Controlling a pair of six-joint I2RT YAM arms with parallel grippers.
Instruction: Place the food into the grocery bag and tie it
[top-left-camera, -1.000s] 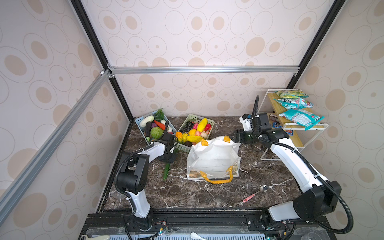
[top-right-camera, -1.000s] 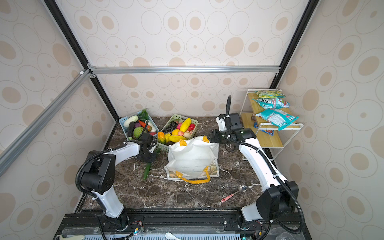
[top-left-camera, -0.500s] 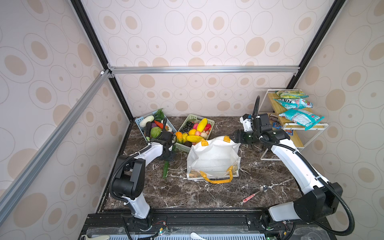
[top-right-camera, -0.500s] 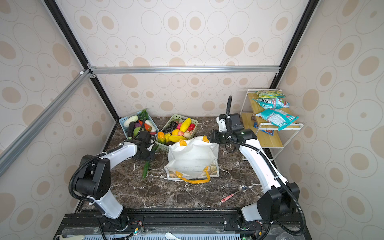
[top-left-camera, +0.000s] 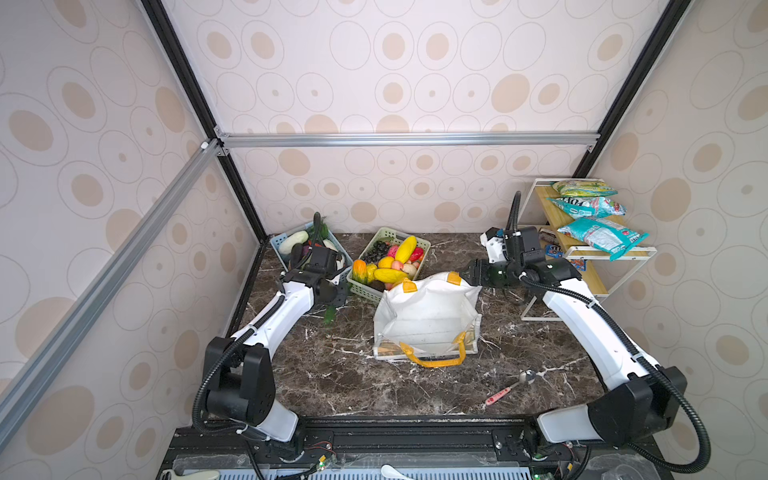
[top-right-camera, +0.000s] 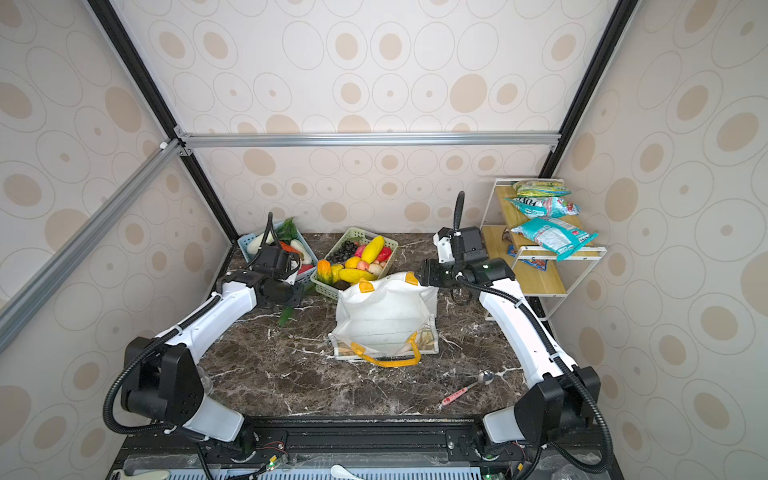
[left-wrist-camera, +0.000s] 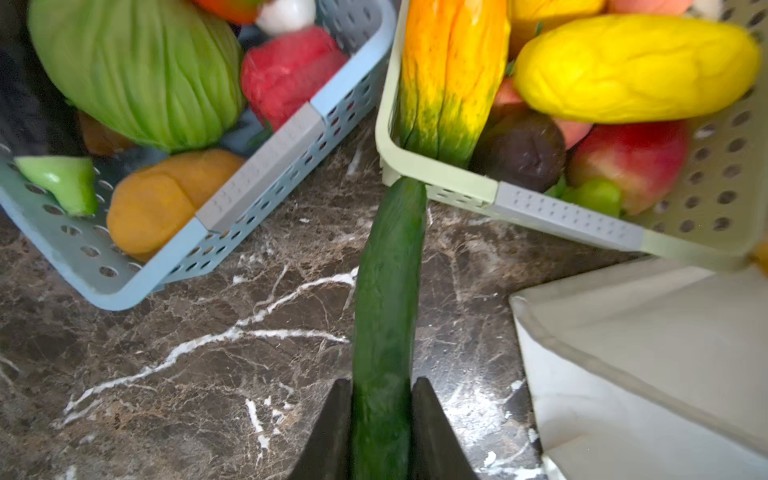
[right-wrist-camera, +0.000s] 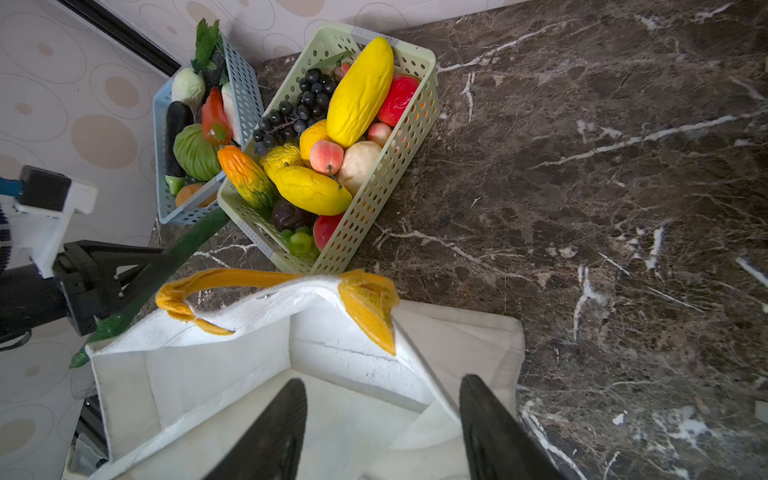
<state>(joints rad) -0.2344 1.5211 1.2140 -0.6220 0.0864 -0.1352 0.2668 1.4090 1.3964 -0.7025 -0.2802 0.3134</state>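
Marble tabletop (top-left-camera: 332, 374), left gripper (left-wrist-camera: 382, 381) clamping cucumber (left-wrist-camera: 388, 291) pointing at green basket (left-wrist-camera: 457, 185), right gripper (right-wrist-camera: 383, 380) spread over bag (right-wrist-camera: 187, 374)

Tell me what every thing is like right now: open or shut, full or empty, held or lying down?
grocery bag: standing, mouth open, looks empty, handles untied.
left fingers: shut on the cucumber.
cucumber: gripped around its middle, outside the grocery bag.
right fingers: open, one each side of the grocery bag's rim.
green basket: full of fruit.
blue basket: full of vegetables.
spoon: lying on the table.
snack packets: lying on the shelf.
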